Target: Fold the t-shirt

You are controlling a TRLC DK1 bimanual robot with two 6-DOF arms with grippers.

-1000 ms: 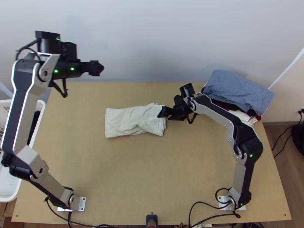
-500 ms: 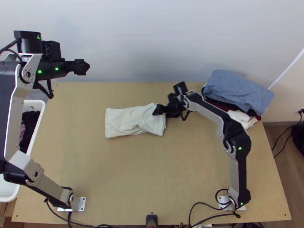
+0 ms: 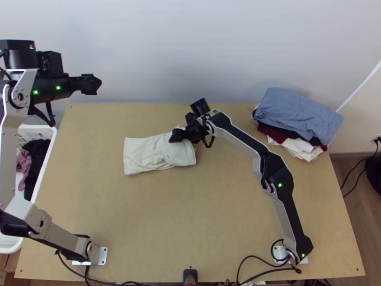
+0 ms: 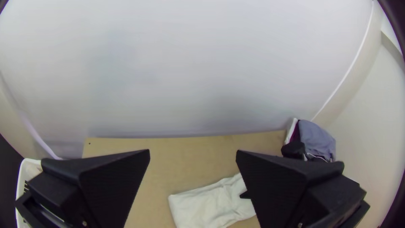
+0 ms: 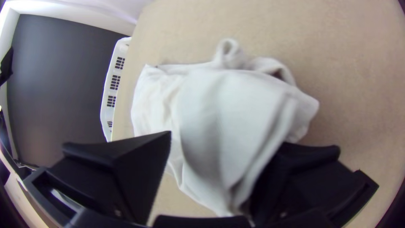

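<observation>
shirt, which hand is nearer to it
Right. The right hand is at the right end of the shirt; the left hand is well off to its left.

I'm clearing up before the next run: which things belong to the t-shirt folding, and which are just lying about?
For the job:
pale t-shirt, already folded over
right claw, at the shirt
left claw, away from it

Lying about:
clothes stack, blue garment topmost
white basket holding clothes

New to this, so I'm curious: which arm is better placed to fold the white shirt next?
Probably the right: the right gripper is at the shirt, while the left gripper hangs well away from it.
</observation>
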